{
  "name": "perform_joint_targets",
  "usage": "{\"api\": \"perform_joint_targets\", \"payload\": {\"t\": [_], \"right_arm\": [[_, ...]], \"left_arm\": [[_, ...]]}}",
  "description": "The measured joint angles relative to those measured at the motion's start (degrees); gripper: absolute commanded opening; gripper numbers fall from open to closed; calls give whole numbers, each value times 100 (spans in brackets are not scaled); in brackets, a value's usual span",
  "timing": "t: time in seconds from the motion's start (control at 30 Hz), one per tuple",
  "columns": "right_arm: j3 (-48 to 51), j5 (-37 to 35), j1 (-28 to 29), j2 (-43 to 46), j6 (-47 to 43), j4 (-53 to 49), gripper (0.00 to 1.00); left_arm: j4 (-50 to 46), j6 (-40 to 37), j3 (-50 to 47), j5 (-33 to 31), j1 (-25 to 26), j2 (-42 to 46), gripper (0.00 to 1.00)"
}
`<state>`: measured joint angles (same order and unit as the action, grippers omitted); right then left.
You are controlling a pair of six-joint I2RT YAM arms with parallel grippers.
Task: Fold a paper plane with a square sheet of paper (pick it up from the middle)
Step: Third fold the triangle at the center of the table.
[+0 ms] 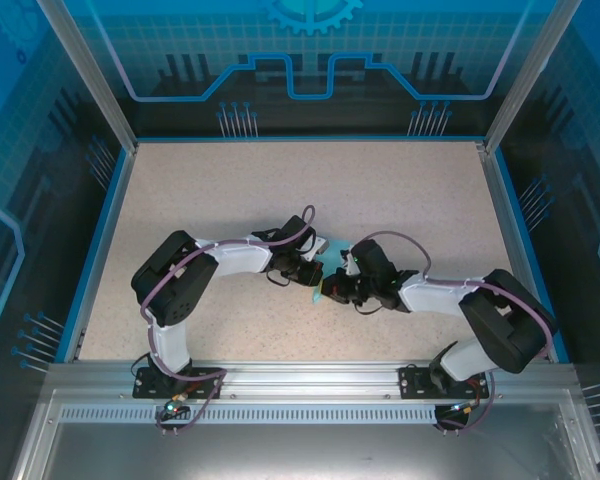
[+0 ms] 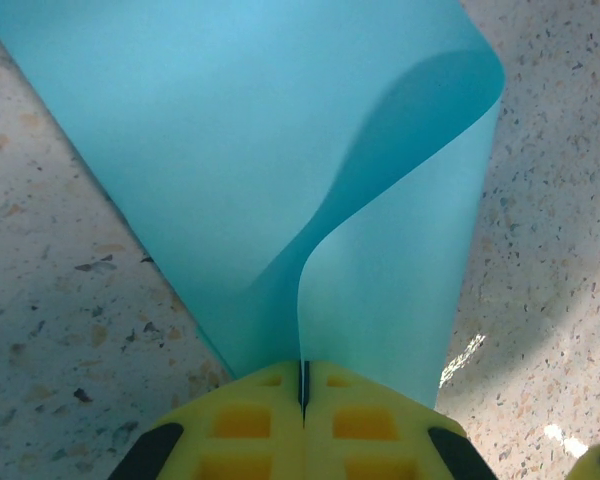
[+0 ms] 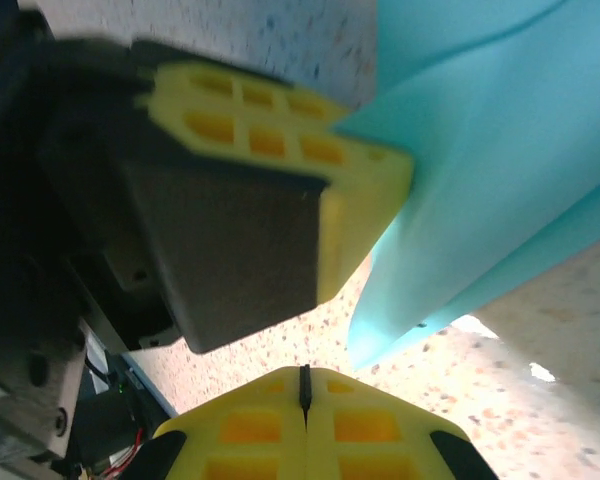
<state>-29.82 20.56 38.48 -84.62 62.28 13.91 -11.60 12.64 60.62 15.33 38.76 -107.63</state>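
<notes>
Yellow fingers (image 2: 240, 425) of the left claw (image 2: 302, 385) pinch the square sheet of paper (image 2: 280, 130), curling ahead of that claw; the right claw (image 3: 303, 385), pressed together just beside it, should likely crease slowly, not tug.

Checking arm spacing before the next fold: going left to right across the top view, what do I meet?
In order: left arm's elbow → left claw → right claw → right arm's elbow.
</notes>
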Motion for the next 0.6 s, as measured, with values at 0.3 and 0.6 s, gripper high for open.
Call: {"api": "perform_joint_targets", "payload": {"t": [0.3,0.6], "right_arm": [[74,-87,129,-260,186,442,0],[387,-111,15,-227,197,483,0]], "left_arm": [[0,-79,0,2,-4,0,0],[-7,-83,0,42,-20,0,0]]}}
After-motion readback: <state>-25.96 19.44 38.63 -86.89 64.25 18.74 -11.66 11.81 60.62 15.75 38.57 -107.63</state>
